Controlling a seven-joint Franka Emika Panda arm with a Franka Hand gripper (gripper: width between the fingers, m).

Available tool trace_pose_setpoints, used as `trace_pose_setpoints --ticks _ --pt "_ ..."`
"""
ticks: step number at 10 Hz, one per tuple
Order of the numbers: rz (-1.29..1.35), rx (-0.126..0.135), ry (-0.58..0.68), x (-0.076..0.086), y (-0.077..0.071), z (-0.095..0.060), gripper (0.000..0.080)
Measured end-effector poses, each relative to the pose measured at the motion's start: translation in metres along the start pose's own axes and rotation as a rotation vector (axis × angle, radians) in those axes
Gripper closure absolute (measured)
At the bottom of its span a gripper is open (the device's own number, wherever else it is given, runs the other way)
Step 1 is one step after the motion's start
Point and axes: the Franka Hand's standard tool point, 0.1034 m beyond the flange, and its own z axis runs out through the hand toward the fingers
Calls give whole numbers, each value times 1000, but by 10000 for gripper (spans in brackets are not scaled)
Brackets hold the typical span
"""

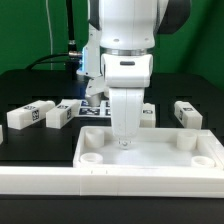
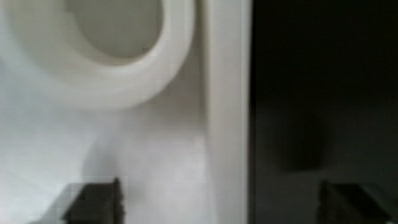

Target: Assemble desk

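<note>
Currently, exterior view: the large white plastic rectangular tabletop (image 1: pixel 150 152) with raised rim and round corner sockets lies flat on the black desk (image 1: pixel 40 150), its long axis running across from the exterior view's left to right. The end effector (image 1: pixel 122 138) points straight down at the tabletop's rear rim, nearer the exterior view's left corner socket (image 1: pixel 92 136). Two white square tagged legs (image 1: pixel 18 119) (image 1: pixel 60 114) lie loose off to the exterior view's left of it, and a third (image 1: pixel 187 113) lies partly hidden behind it and a fourth to the right; all are behind the tabletop and none is seated. Wrist view: the dark fingertips (image 2: pixel 93 203) stand wide apart with the tabletop's raised rim wall (image 2: pixel 222 100) running between them, touching neither; the jaws are open and hold nothing. The round white socket ring (image 2: pixel 125 50) sits just beside the rim, on the tabletop side. Judgement: fetching a leg means rising clear of the rim and then travelling backward; the leg partly hidden behind the end effector looks the nearest.
</note>
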Motion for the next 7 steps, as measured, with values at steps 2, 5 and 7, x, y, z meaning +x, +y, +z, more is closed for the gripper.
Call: trace_pose_setpoints --ticks 2,5,7 --pt "110 -25 -2 2 0 -20 155" --pt "322 -70 -1 26 3 -59 150" --pt "457 -72 3 56 -1 -67 151"
